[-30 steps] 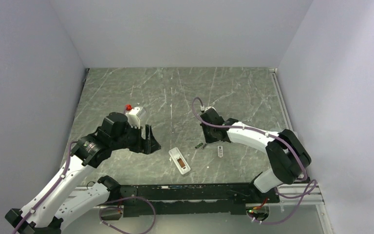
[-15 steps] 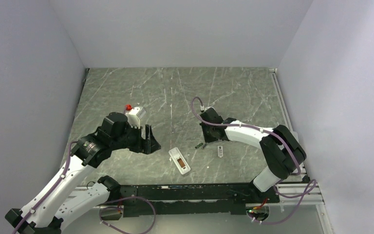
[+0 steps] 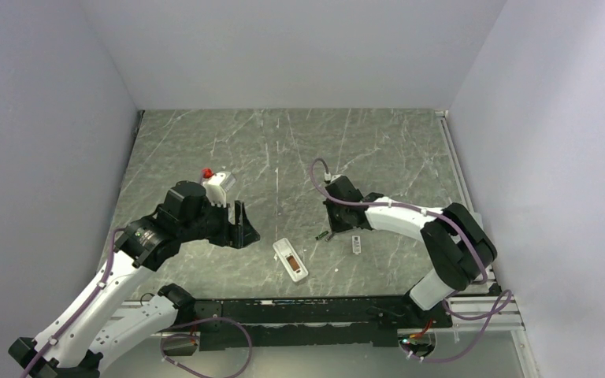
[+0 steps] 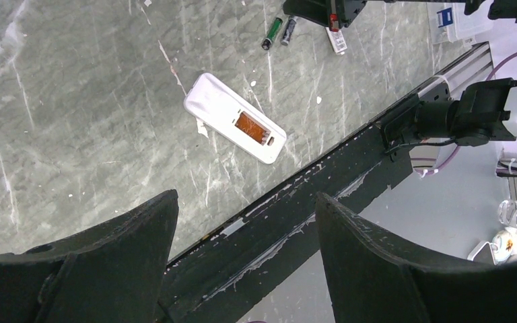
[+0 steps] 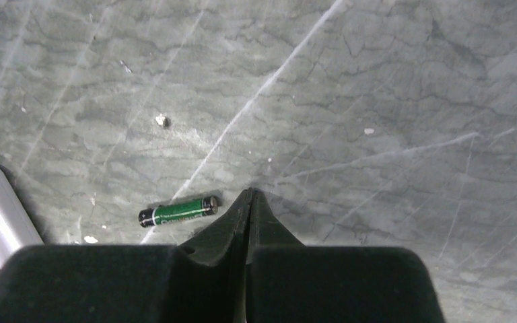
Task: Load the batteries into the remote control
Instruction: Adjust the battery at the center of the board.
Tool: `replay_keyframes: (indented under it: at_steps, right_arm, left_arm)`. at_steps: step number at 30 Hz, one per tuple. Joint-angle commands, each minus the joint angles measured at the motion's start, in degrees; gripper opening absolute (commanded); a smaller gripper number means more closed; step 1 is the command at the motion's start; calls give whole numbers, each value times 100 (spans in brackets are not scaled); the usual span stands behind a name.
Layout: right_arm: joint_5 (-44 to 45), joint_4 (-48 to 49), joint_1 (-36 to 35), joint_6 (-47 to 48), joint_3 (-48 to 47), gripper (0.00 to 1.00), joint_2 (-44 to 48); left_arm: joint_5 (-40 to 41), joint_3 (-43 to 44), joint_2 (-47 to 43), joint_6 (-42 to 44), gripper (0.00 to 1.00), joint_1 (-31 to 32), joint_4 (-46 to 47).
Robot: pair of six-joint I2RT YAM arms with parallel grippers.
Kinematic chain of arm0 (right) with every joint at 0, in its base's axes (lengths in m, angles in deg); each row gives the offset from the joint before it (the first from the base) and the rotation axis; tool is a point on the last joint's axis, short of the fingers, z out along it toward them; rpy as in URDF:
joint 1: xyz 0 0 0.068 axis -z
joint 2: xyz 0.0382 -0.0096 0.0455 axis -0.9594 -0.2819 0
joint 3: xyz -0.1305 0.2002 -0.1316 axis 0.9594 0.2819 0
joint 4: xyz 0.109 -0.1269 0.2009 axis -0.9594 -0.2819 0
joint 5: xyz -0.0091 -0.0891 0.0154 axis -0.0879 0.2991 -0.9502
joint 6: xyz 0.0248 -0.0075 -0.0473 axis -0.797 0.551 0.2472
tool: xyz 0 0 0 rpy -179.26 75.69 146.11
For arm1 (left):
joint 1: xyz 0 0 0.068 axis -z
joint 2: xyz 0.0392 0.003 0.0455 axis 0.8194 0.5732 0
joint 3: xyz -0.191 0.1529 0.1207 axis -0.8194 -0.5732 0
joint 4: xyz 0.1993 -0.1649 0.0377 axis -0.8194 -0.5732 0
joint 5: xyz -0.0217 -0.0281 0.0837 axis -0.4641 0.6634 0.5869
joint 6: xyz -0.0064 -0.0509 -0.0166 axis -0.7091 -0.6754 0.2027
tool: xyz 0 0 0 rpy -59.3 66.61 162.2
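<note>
R gripper [image 5: 249,194]: jaws pressed together, tips down at the table [image 3: 283,142], nothing visible between them. Green battery [image 5: 178,211] lies flat just beside the tips. 2nd battery [image 4: 288,30] lies next to it, both loose on the table. L gripper [image 4: 246,200]: jaws wide apart, empty, held above the table nr its near edge. Remote control [image 3: 290,259] lies flat nr the middle of the near edge (orange recess facing up), apart from both batts. Small white piece [image 3: 355,244] lies just beyond the batts, toward the right edge.
</note>
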Motion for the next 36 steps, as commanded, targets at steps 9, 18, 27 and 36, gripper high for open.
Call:
replay_keyframes:
  at_steps: [9, 18, 27, 36]
  right_arm:
    - [-340, 94, 5, -92, 423, 0, 479]
    - [-531, 86, -67, -308, 712, 0, 793]
    - [-522, 38, -426, -582, 908, 0, 945]
    - [-41, -361, -755, -709, 764, 0, 1271]
  left_arm:
    - [-31, -24, 20, 84, 79, -54, 202]
    - [-35, -21, 1, 85, 79, -62, 201]
    - [-34, -33, -11, 68, 79, -67, 210]
    - [-32, -40, -26, 59, 79, -62, 210]
